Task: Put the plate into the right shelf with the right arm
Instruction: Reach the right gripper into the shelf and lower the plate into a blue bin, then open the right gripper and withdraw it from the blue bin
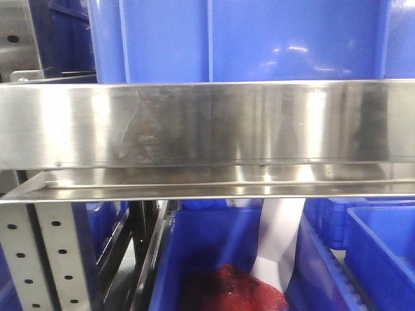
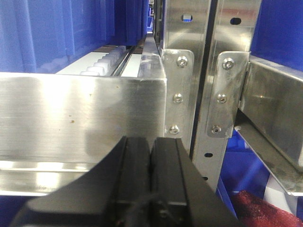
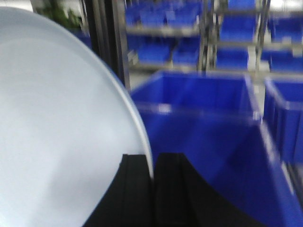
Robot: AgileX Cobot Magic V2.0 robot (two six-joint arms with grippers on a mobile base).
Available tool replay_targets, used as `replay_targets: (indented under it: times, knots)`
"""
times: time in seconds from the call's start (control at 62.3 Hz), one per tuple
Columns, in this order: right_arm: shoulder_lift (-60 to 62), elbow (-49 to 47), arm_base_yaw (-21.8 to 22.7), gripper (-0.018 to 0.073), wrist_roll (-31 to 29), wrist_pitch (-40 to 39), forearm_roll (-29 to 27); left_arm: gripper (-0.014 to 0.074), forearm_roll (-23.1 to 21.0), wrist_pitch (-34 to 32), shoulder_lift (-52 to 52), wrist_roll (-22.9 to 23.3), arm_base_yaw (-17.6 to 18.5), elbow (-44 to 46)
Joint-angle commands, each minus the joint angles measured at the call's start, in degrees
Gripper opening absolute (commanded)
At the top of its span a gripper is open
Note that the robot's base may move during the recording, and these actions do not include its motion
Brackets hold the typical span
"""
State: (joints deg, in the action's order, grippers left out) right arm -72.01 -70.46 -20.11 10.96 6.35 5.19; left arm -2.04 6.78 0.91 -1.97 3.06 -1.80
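The white plate (image 3: 57,123) fills the left half of the right wrist view, standing on edge. My right gripper (image 3: 153,163) is shut on its rim, one black finger on each side. Behind it lies a blue bin (image 3: 208,127). The right shelf's wide steel front rail (image 1: 207,123) spans the front view. Below that rail hangs a white strip (image 1: 280,236); I cannot tell whether it is the plate. My left gripper (image 2: 150,144) is shut with nothing in it, close in front of a steel rail (image 2: 80,118) and perforated uprights (image 2: 208,118).
Blue plastic bins (image 1: 246,39) stand above the rail and more (image 1: 382,246) below it. A red mesh item (image 1: 227,288) lies in the lower middle bin. A perforated steel upright (image 1: 45,259) stands at lower left. Further racks of blue bins (image 3: 236,33) show far behind.
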Motion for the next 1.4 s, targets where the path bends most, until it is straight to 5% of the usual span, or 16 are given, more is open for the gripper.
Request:
replay_targets:
  times: [0.0,0.209,0.578,0.77,1.011,1.38]
  knots:
    - [-0.3,-2.3,0.3,0.0200,-0.5,-3.7,0.3,-0.0047,-0.4,-5.0,0.4,0.2,-0.1,-0.6]
    - [-1.9,-2.3,0.3,0.0626,-0.5,-3.1,0.3,-0.0047,-0.4,-5.0,0.4,0.2,-0.1,-0.6]
    - [2.7,-2.3,0.3,0.0627,-0.5,0.5,0.3,-0.0047,-0.4,-5.0,0.4,0.2,-0.1,-0.6]
    - [12.7,-2.3,0.3,0.0506,-0.5,12.2,0.3,-0.0047,-0.4,-5.0,0.4,0.2,-0.1,-0.6]
    - [24.9,-2.3,0.3,0.0038,-0.5,24.9,0.3,-0.0047,-0.4,-5.0,0.4,0.2,-0.1,-0.6]
    - [31.1,-2.3,0.3,0.0055,-0.5,35.2,0.3,-0.0047,-0.4,-5.0,0.4,0.2,-0.1,-0.6]
